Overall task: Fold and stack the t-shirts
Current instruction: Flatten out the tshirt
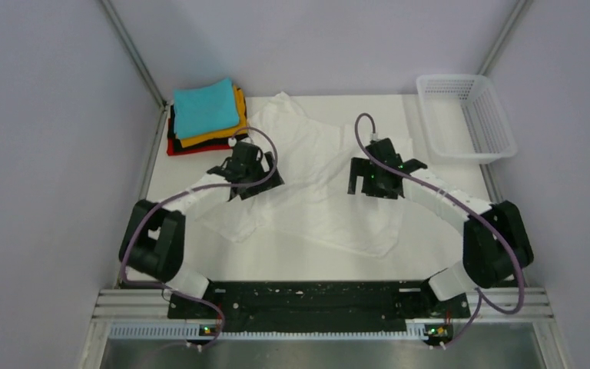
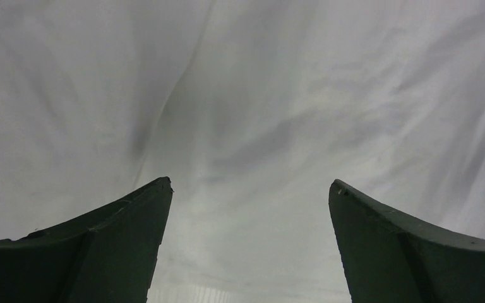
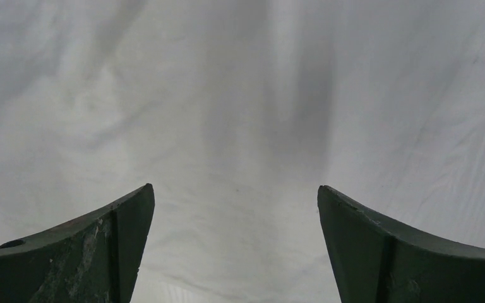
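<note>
A thin white t-shirt [image 1: 315, 181] lies spread and wrinkled across the middle of the table. A folded stack sits at the back left: teal t-shirt [image 1: 204, 107] on top, then orange [image 1: 227, 135], black and red [image 1: 188, 149] edges below. My left gripper [image 1: 247, 171] hangs over the shirt's left part, open and empty; its wrist view shows white cloth [image 2: 252, 113] between the spread fingers [image 2: 120, 240]. My right gripper [image 1: 369, 177] is over the shirt's right part, open and empty above cloth [image 3: 240, 126].
A white plastic mesh basket [image 1: 467, 117] stands at the back right corner. Grey walls close in on the table on the left, right and back. The arm bases sit on the rail at the near edge.
</note>
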Robot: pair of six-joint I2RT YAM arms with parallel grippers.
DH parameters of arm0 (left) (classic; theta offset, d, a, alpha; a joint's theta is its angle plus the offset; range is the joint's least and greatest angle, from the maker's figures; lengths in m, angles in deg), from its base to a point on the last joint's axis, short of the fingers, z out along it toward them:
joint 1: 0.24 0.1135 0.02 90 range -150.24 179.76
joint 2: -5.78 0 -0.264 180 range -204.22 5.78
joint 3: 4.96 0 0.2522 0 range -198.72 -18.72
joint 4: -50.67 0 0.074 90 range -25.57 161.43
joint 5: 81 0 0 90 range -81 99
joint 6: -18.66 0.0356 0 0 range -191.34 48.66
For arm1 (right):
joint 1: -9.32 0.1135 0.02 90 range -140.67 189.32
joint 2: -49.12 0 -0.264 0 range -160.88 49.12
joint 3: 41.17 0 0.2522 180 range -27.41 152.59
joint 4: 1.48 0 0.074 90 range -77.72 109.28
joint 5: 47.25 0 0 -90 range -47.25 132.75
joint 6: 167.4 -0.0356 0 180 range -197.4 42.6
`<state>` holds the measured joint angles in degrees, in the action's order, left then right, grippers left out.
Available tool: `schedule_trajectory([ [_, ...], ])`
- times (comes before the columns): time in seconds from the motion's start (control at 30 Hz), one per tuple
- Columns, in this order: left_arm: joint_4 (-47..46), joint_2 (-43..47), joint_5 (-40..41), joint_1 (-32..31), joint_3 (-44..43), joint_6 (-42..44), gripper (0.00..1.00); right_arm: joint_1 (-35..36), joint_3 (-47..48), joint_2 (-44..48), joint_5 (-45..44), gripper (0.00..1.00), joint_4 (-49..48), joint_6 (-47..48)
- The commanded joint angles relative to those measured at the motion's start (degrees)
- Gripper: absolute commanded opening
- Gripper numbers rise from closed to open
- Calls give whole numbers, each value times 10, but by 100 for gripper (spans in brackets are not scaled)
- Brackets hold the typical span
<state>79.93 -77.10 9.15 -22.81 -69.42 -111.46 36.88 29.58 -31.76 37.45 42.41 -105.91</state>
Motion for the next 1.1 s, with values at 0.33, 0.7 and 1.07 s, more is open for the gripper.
schedule_trajectory([
  [0.33, -59, -97, -18, 11, 3, -24, 99, -71, -72, -127, 14, 99, -68, -64],
  [0.7, 56, 73, -57, -89, 135, -97, 99, -238, -152, -94, 50, 99, -7, -68],
  [1.07, 194, 217, -18, -195, 71, -131, 99, -298, -125, 73, 59, 99, 75, -46],
])
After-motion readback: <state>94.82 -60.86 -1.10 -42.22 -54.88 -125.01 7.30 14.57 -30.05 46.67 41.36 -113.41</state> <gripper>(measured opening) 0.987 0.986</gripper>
